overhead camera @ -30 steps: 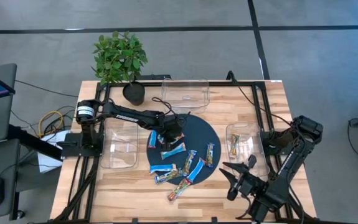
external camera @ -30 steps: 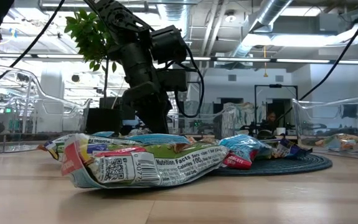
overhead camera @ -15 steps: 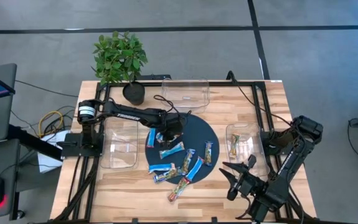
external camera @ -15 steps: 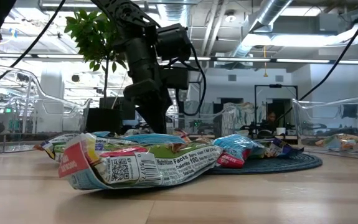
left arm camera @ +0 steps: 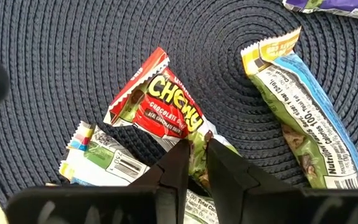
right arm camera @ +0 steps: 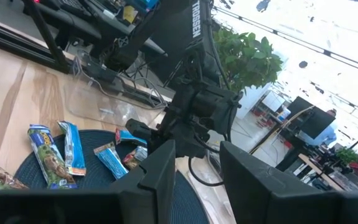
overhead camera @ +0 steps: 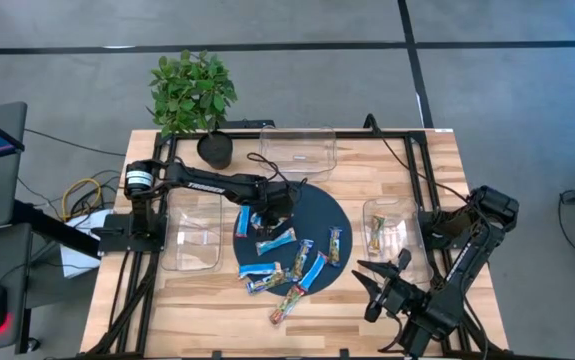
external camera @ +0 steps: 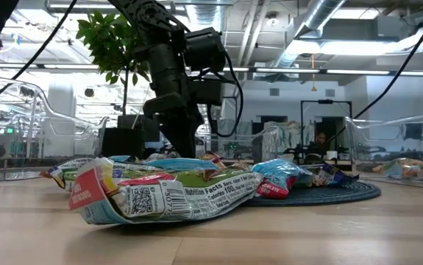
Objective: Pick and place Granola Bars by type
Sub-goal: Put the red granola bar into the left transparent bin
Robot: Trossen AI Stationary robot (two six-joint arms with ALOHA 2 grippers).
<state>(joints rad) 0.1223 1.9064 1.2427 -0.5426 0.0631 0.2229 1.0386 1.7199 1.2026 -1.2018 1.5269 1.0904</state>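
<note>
Several granola bars lie on a round dark woven mat (overhead camera: 332,215): blue-and-white ones (overhead camera: 275,238), greenish ones (overhead camera: 337,246), and one (overhead camera: 287,303) on the wood near the mat's front edge. My left gripper (left arm camera: 195,158) points steeply down over the mat's far left part (overhead camera: 267,215), shut on a red Chewy bar (left arm camera: 160,102). A blue-and-yellow bar (left arm camera: 303,118) lies beside it. My right gripper (overhead camera: 382,285) waits level and open near the table's front right, with nothing between its fingers (right arm camera: 160,171). My left gripper pinches the red Chewy bar at its greenish near end (left arm camera: 195,149) between its two fingertips, coming from above at a steep slant. The bar's red end (left arm camera: 157,62) points away from the fingers over the mat; whether it is clear of the mat I cannot tell.
Clear plastic bins stand at the far edge (overhead camera: 297,150), at the left (overhead camera: 192,235) and at the right (overhead camera: 387,230); the right one holds a bar (overhead camera: 377,233). A potted plant (overhead camera: 192,90) stands at the far left corner. A black frame borders the table.
My left gripper, shut on the red bar throughout, has tipped and drawn slightly up and toward the table's left. The mat and the bars on it have shifted a little with it.
</note>
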